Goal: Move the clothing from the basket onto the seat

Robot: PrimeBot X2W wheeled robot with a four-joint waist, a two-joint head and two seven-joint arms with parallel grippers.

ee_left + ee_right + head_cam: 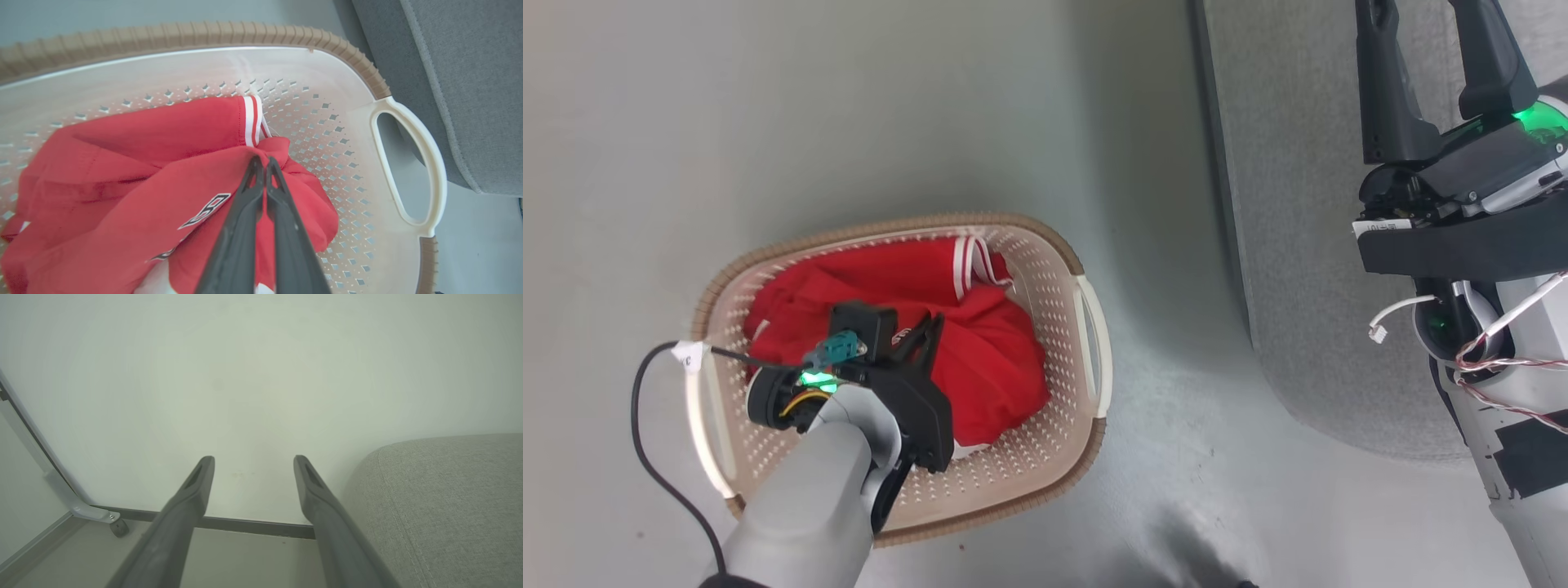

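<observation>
The cream perforated basket (890, 224) with a brown rim (204, 36) stands on the floor, left of the grey sofa (1298, 245). Red clothing (996, 359) is heaped inside it. One piece shows white striped trim (251, 120), and a fold in front carries a white-and-black print (206, 210). My left gripper (931, 327) reaches into the basket, and its fingertips (263, 159) are shut on a bunched fold of the red fabric. My right gripper (1425, 24) hangs open over the sofa (449, 498), with nothing between its fingers (204, 469).
A white basket handle (425, 163) faces the sofa (470, 81), with a narrow strip of floor between them. A black cable (645, 441) loops over the floor left of the basket. The right wrist view looks at a pale wall, a dark skirting and a metal leg with a caster (118, 526).
</observation>
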